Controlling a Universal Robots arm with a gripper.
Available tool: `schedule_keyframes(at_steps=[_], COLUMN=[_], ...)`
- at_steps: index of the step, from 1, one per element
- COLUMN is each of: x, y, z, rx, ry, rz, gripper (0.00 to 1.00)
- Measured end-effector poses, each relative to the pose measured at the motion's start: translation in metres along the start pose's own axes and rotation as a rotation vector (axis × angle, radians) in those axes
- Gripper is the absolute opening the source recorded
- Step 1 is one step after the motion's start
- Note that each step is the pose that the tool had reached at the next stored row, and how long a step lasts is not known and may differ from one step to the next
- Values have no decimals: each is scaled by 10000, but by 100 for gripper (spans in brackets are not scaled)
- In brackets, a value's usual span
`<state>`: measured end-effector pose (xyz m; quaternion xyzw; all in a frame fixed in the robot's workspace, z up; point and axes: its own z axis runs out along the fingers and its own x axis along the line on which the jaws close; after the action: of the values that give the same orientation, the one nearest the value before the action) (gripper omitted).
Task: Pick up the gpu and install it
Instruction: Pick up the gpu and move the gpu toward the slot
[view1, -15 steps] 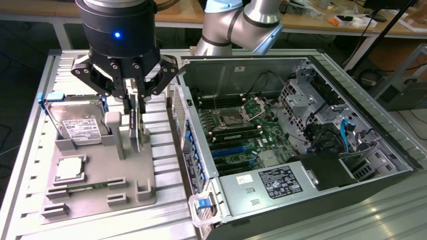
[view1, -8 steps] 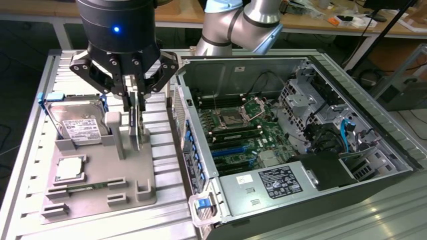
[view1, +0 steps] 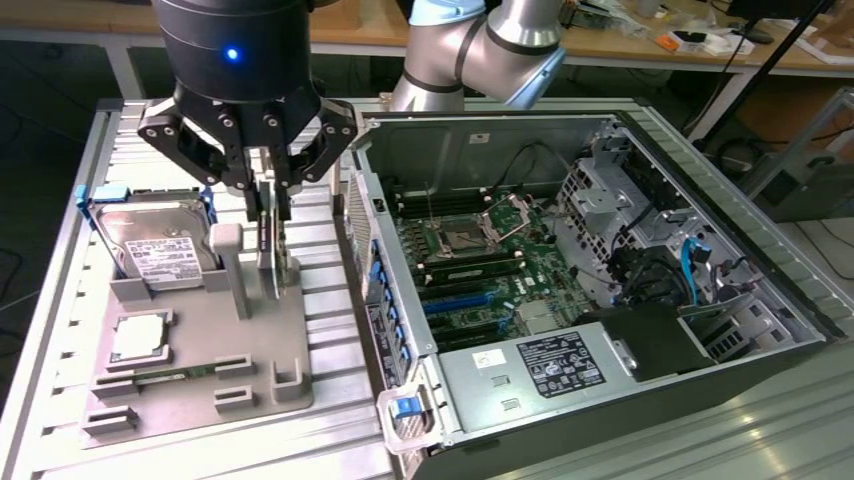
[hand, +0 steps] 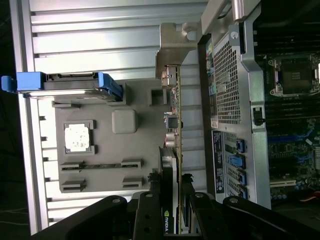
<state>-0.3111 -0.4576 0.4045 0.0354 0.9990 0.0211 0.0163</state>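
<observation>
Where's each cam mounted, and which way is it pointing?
Exterior view: off the arm, high, looking down on the open case and gray tray; arm and hand show.
Wrist view: on the wrist, looking down past the hand onto the gpu, seen edge-on.
Shared: hand, gpu, tray, case.

Arm (view1: 470, 52) bent; gripper (view1: 270, 213) points straight down; fingers (view1: 251, 200) seemingly pinched close together.

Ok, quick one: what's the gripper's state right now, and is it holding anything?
Gripper: closed, holding the gpu, which stands on edge.
</observation>
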Motion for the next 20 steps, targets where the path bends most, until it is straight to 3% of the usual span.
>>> schedule_keyframes(at_steps=[20], x=[-2], y=[3], z=[-62], rx=[23], ry=[-2], rz=[-1], gripper=[27])
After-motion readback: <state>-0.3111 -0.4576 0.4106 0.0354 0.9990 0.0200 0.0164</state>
